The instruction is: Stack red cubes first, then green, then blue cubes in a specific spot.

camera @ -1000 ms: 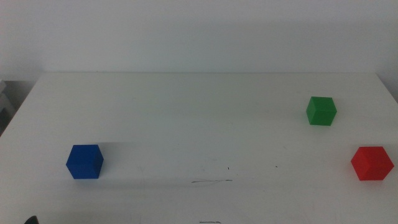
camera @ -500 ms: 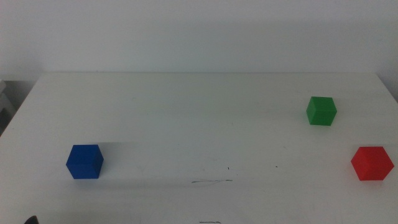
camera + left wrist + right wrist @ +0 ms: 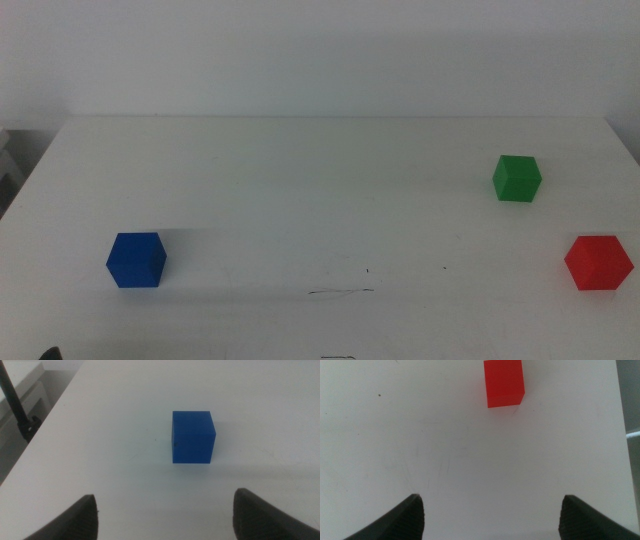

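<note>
Three cubes on the white table, one of each colour, all apart and unstacked. Red cube sits close to the right edge, toward the near right corner. Green cube also right side, farther back than red, with a gap between them. Blue cube near the left edge, toward the near left corner. One thin wavy pen stroke with a black speck just behind it, by the near edge at mid-table, bare surface all round it. Wide open room across the centre and back. Left gripper jaws spread wide, holding nothing, blue cube ahead of it. Right gripper likewise wide apart and empty, red cube ahead.
</note>
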Controlling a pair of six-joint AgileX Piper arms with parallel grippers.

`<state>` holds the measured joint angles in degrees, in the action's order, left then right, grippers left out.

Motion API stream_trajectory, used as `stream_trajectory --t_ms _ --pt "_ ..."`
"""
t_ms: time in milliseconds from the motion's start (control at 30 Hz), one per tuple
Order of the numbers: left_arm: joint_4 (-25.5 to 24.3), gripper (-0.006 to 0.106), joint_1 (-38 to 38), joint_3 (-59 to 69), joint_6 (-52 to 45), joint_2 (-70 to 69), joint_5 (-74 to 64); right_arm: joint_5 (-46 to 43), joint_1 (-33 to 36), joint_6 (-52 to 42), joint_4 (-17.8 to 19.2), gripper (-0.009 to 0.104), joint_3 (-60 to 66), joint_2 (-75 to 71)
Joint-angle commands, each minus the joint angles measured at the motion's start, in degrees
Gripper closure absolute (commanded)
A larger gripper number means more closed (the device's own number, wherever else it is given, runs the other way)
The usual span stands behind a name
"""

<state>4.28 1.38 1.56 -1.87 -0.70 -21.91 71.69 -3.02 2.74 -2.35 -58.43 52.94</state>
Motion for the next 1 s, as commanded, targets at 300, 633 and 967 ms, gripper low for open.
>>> stream_trajectory --t_ms 300,633,967 --pt "0.8 0.010 -0.2 -0.1 0.1 -1.5 4.4 2.1 0.0 0.3 3.3 0.001 -1.9 9.2" --pt "0.8 0.010 -0.2 -0.1 0.1 -1.5 4.4 -0.8 0.0 -1.1 4.6 0.001 -7.5 19.5" --pt "0.8 0.010 -0.2 -0.1 0.1 -1.5 4.4 -0.8 0.0 -3.6 4.9 0.001 -16.6 30.9"
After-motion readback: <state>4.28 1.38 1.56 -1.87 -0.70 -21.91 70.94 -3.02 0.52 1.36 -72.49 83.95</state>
